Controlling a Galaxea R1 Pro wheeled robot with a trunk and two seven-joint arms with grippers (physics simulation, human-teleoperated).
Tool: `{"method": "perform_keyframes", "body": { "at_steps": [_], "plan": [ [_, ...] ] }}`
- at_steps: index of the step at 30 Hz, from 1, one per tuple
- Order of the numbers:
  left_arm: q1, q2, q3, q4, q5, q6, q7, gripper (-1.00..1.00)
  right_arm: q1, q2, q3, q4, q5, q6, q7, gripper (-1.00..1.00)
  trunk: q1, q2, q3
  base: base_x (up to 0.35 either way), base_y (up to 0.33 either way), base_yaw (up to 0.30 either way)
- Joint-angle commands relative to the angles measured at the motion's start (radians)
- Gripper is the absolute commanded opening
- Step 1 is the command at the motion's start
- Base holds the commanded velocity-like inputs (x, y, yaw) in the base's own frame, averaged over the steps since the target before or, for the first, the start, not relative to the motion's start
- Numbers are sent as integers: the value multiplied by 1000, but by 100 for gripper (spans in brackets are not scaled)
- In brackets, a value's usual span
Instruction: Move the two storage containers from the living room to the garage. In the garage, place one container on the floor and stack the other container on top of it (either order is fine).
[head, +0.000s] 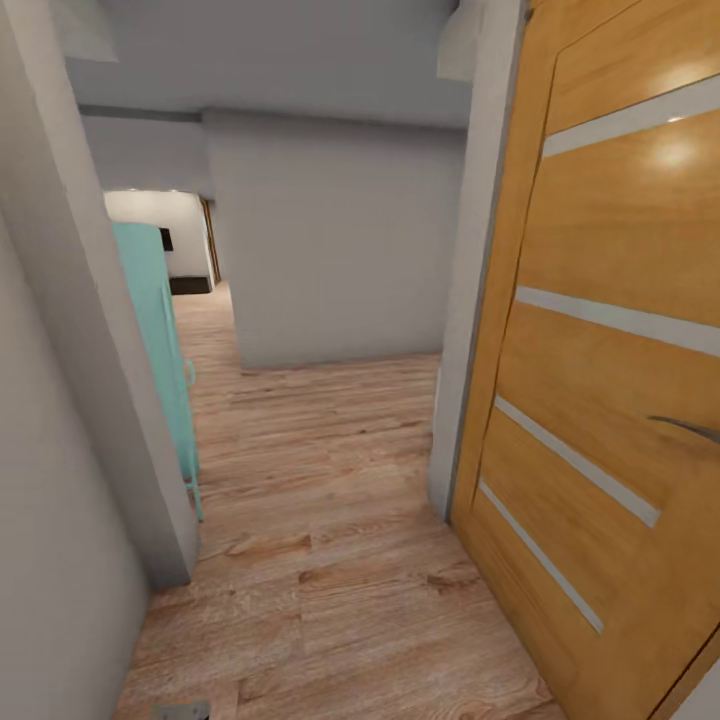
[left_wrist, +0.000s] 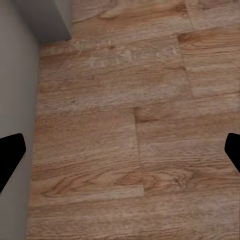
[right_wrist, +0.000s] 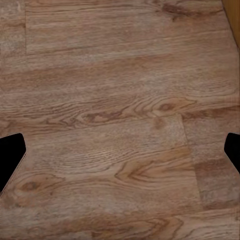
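The storage containers are out of view. I am in a narrow passage with a light wood-plank floor (head: 330, 520). My left gripper (left_wrist: 120, 155) is open, its two black fingertips (left_wrist: 10, 155) far apart at the edges of the left wrist view, with bare planks between them and a grey wall (left_wrist: 17, 75) close beside. My right gripper (right_wrist: 120, 155) is open too, black fingertips (right_wrist: 10, 157) wide apart over bare wood floor, holding nothing.
An open wooden door (head: 610, 400) with pale glass strips and a dark handle (head: 690, 428) stands close on the right. A grey wall corner (head: 90, 350) crowds the left, with a turquoise piece of furniture (head: 165, 350) behind it. The passage continues ahead to a grey wall (head: 340, 240) and turns left.
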Motion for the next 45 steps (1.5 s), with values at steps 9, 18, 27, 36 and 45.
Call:
{"method": "perform_keyframes", "body": {
  "at_steps": [9, 18, 27, 36, 45],
  "plan": [
    [-1, 0, 5, 0, 0, -3, -1, 100, -1, -1, 1, 1, 3, -3, 0, 100, 1, -1, -1, 341, 57, 0],
    [-1, 0, 5, 0, 0, -3, -1, 100, -1, -2, 1, 1, 3, -3, 0, 100, 1, -1, -1, 345, 5, 0],
    [-1, 0, 5, 0, 0, -3, -1, 100, -1, -2, 1, 1, 3, -3, 0, 100, 1, -1, -1, 346, 0, 0],
    [-1, 0, 5, 0, 0, -3, -1, 100, -1, -2, 1, 1, 3, -3, 0, 100, 1, -1, -1, 346, 0, 0],
    [-1, 0, 5, 0, 0, -3, -1, 100, -1, -2, 1, 1, 3, -3, 0, 100, 1, -1, -1, 346, 0, 97]
  ]
}}
